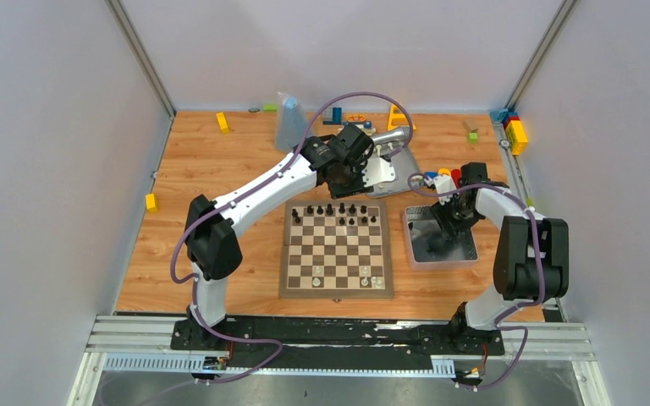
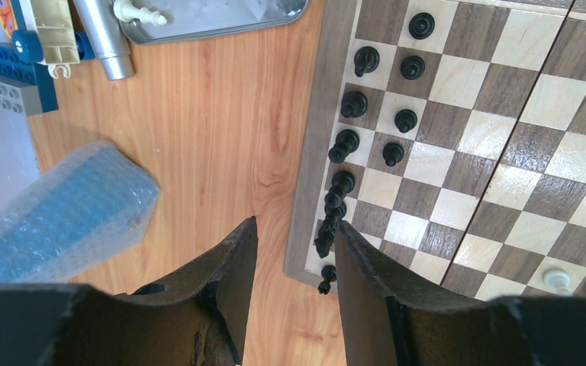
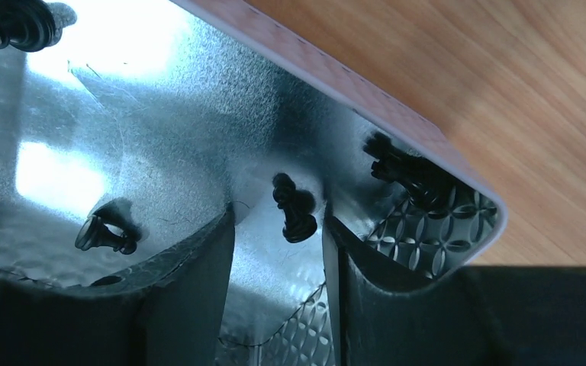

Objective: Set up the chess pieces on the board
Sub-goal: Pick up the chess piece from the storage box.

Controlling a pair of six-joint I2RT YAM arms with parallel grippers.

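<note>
First voice: Two arms are in the figure. Which step is in hand?

Second voice: Fetching. In the right wrist view the right gripper [image 3: 278, 217] stands inside the tray [image 3: 397, 114] with its jaws apart. They straddle a black piece [image 3: 294, 210] lying at frame centre, and neither finger touches it. The next move calls for closing squarely on that piece and lifting it clear of the tray wall. It then has to go to the board [image 1: 338, 254] at the centre of the top view.

First voice: And the other claw?

Second voice: The left gripper [image 2: 294, 225] hangs over the board's border, jaws apart, with bare table between them. A dark piece [image 2: 325, 242] stands on the board well below the finger at frame right.

First voice: How far along is the setup?

Second voice: Probably under half. The black pieces [image 1: 341, 208] partly fill the two upper rows, and a few white pieces [image 1: 366, 282] stand along the bottom row.

First voice: What stands in the way?

Second voice: A corner piece [image 3: 408, 171] stands far below the frame-right finger and is out of its reach. The standing chessmen are well below the left gripper. A bag [image 2: 61, 206] at frame left and a second tray [image 2: 221, 19] at the top lie well apart.
</note>
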